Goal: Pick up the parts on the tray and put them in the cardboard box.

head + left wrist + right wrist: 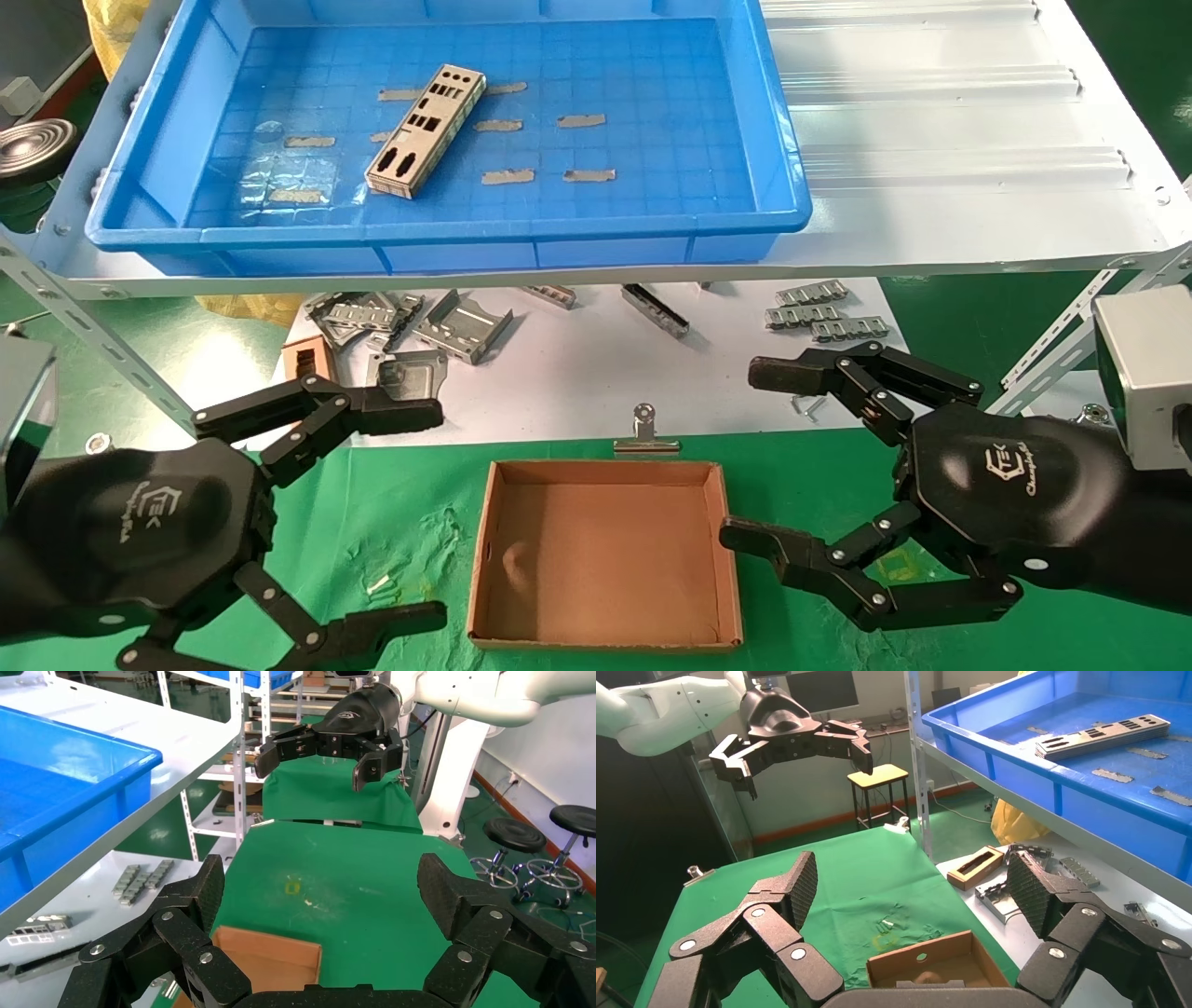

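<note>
The part [426, 131], a lone metal plate, lies slantwise in the tray [447, 238] while the box [605, 550] sits empty, so pickup hasn't begun: left gripper [410, 513] and right gripper [759, 457] hover released beside the box, and one must reach up to it.

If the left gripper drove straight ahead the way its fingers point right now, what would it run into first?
Most likely nothing close: the open left gripper points across the cardboard box and green cloth toward the open right gripper, which would probably be met first. Depth is hard to judge.
</note>
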`<control>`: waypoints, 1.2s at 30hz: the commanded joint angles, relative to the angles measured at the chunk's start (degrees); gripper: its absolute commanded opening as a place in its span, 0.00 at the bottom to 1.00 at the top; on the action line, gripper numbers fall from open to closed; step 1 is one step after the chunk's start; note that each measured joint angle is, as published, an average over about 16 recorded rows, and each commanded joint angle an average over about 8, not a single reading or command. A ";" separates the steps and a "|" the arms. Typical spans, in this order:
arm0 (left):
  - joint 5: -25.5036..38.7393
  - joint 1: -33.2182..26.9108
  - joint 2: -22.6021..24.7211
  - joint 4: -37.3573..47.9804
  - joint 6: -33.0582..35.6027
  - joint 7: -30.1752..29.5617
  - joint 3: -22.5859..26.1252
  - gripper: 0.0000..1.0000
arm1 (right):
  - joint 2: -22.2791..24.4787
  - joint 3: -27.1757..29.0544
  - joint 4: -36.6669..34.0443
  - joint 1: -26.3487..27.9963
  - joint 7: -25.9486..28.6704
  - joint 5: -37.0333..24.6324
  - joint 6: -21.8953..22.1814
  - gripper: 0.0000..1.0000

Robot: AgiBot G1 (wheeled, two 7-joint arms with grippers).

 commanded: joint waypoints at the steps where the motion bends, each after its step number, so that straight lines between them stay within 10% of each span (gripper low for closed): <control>1: 0.00 0.00 0.00 0.00 0.00 0.00 0.00 1.00 | 0.00 0.00 0.00 0.00 0.00 0.00 0.00 1.00; 10: 0.00 0.00 0.00 0.00 0.00 0.00 0.00 1.00 | 0.00 0.00 0.00 0.00 0.00 0.00 0.00 1.00; 18: 0.00 0.00 0.00 0.00 0.00 0.00 0.00 1.00 | 0.00 0.00 0.00 0.00 0.00 0.00 0.00 0.02; 36: 0.00 0.00 0.00 0.00 0.00 0.00 0.00 1.00 | 0.00 0.00 0.00 0.00 0.00 0.00 0.00 0.00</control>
